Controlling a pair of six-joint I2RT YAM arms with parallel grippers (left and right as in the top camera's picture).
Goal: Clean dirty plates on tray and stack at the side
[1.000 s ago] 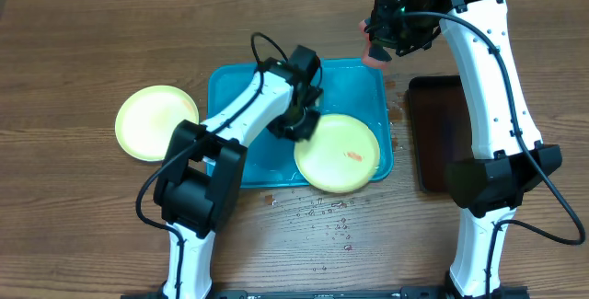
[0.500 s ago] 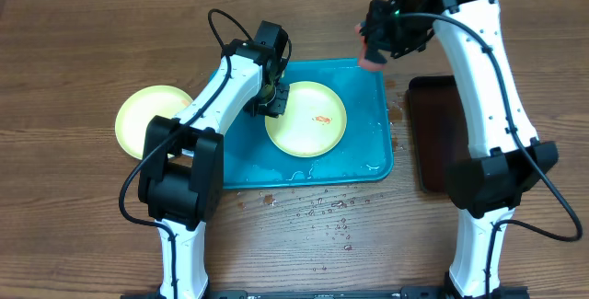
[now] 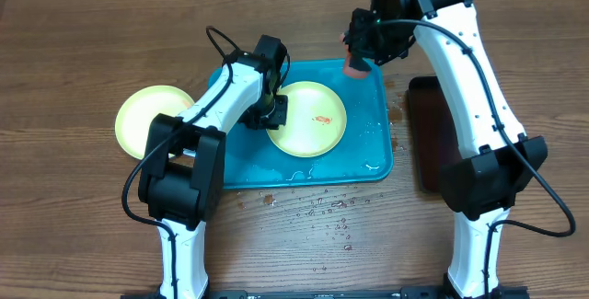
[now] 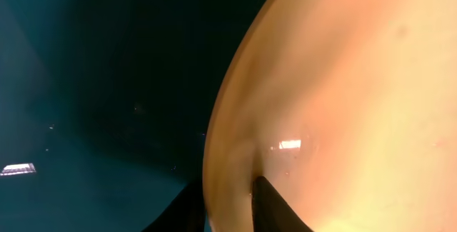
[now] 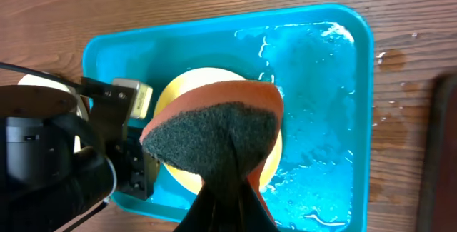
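Observation:
A pale yellow-green dirty plate (image 3: 308, 120) with a small red-orange smear lies in the wet turquoise tray (image 3: 377, 152). My left gripper (image 3: 273, 110) is closing on that plate's left rim; the left wrist view shows the rim (image 4: 235, 160) between my fingers (image 4: 227, 205). A second yellow-green plate (image 3: 147, 120) lies on the table left of the tray. My right gripper (image 3: 361, 52) is shut on an orange sponge (image 3: 355, 65) with a dark scouring face (image 5: 214, 143), held above the tray's back right part. The light blue plate is out of view.
A narrow dark brown-black tray (image 3: 433, 133) lies on the table to the right of the turquoise tray. Water drops (image 3: 322, 212) are scattered on the wooden table in front of the tray. Water pools in the tray's right part (image 5: 318, 82).
The left gripper dragged the plate from the tray's front right rim to its middle, then stayed. The right gripper with the sponge moved slightly left, towards the tray.

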